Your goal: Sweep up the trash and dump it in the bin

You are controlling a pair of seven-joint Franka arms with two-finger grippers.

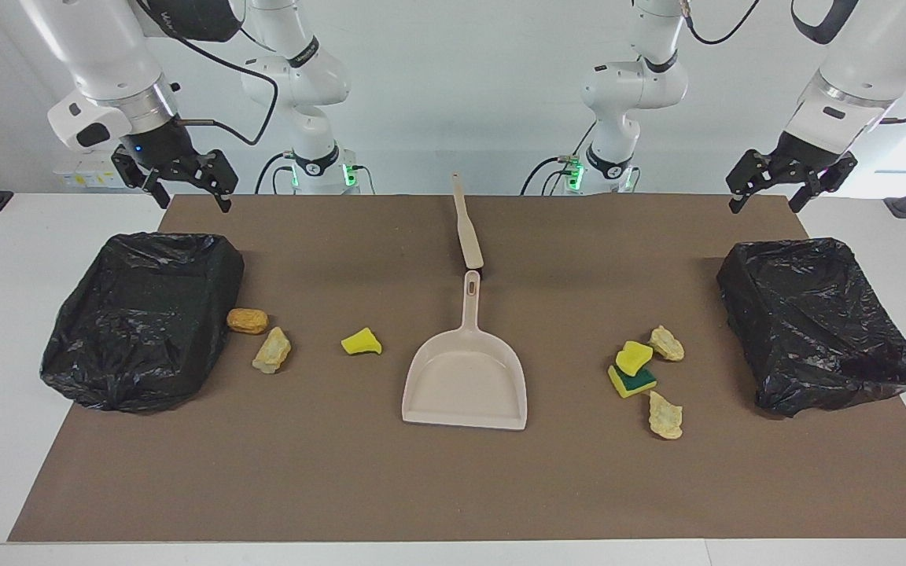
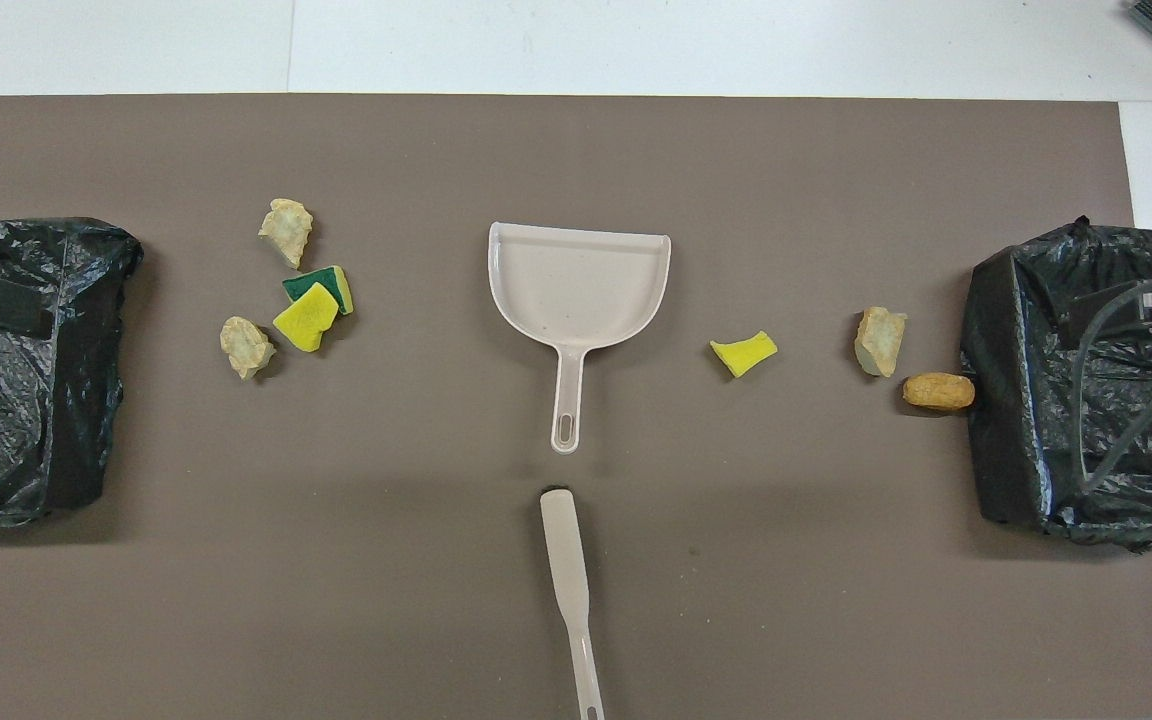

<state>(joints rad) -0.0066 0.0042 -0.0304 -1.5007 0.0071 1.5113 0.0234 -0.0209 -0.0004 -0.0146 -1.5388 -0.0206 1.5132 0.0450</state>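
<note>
Hovering over the black-lined bin (image 1: 142, 318) at the right arm's end of the brown mat (image 1: 453, 487), the right gripper (image 1: 183, 192) has its fingers apart and empty. Orange-brown lump (image 1: 248, 321) lies on the mat touching that bin's wall, or just beside it. Tan foam chunk (image 1: 272, 350) sits just beside the lump, a little farther from the robots. Yellow sponge scrap (image 1: 361, 342) lies alone between that chunk and the dustpan (image 1: 465, 377). Dustpan is flat at mid-mat, handle pointing toward the robots. Brush (image 1: 467, 228) lies nearer to the robots than the dustpan, in line with its handle, tip just short of it, apart.

Toward the left arm's end: yellow sponge piece (image 1: 634, 356) rests leaning on the green-topped sponge (image 1: 632, 382); one tan chunk (image 1: 666, 343) just beside them nearer the robots, another tan chunk (image 1: 665, 416) just beside them farther out. Second black-lined bin (image 1: 819, 326) sits at the left arm's end of the surface. Left gripper (image 1: 764, 195) hangs over that bin, fingers apart, holding nothing. All seven scraps are on the mat, none in the dustpan or bins.
</note>
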